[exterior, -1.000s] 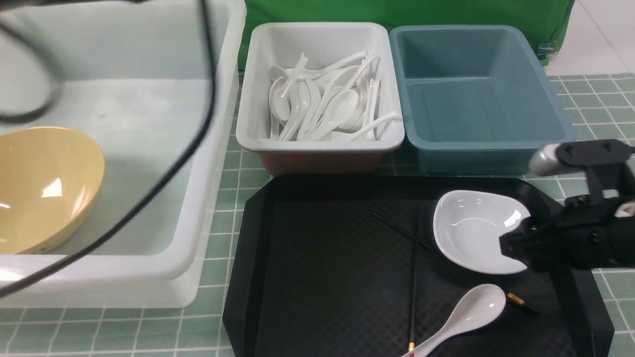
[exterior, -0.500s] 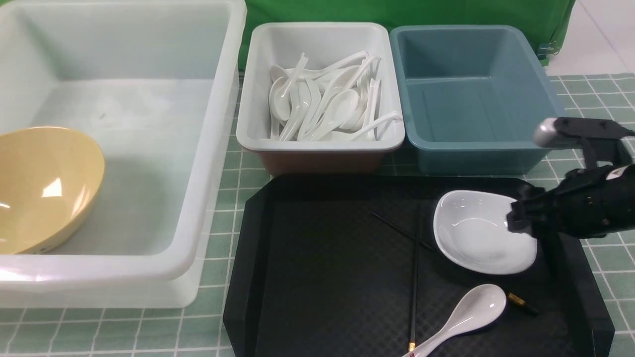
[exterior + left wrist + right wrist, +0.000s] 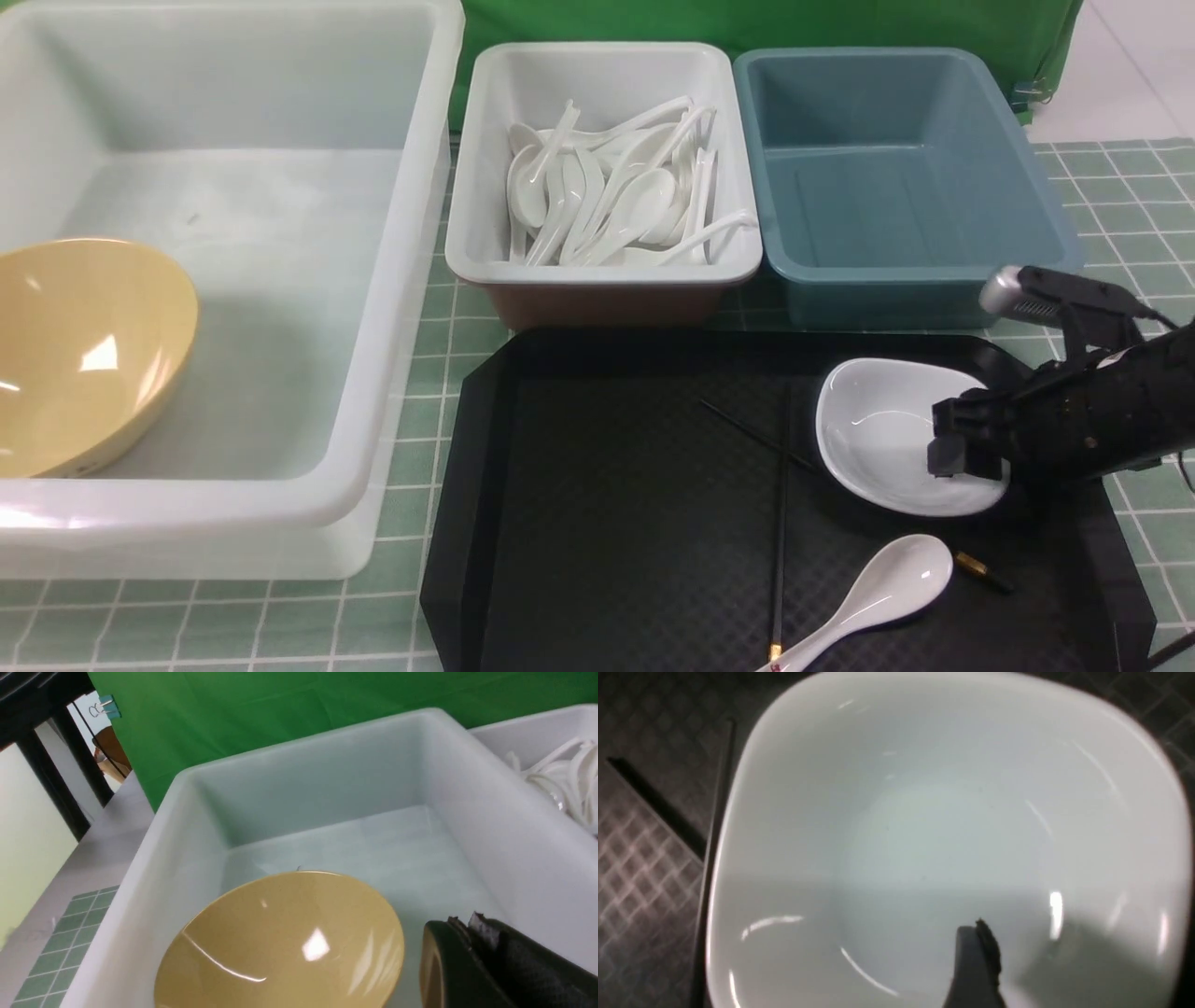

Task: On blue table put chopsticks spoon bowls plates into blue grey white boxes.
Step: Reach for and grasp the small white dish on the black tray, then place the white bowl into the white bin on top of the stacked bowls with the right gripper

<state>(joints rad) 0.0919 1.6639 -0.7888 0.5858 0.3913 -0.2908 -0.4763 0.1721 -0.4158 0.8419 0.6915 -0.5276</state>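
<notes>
Green-tiled bench (image 3: 420,308) before a green backdrop (image 3: 747,23).
Front: the right claw (image 3: 957,439) is spread wide over a white dish (image 3: 878,429) on the black tray (image 3: 607,513), with the spoon (image 3: 887,588) and chopsticks (image 3: 780,523) nearby. Left wrist: the left claw (image 3: 462,926) is pressed together above a yellow bowl (image 3: 280,942) in the white box (image 3: 327,765). Right wrist: one finger (image 3: 973,961) is inside the dish.
</notes>
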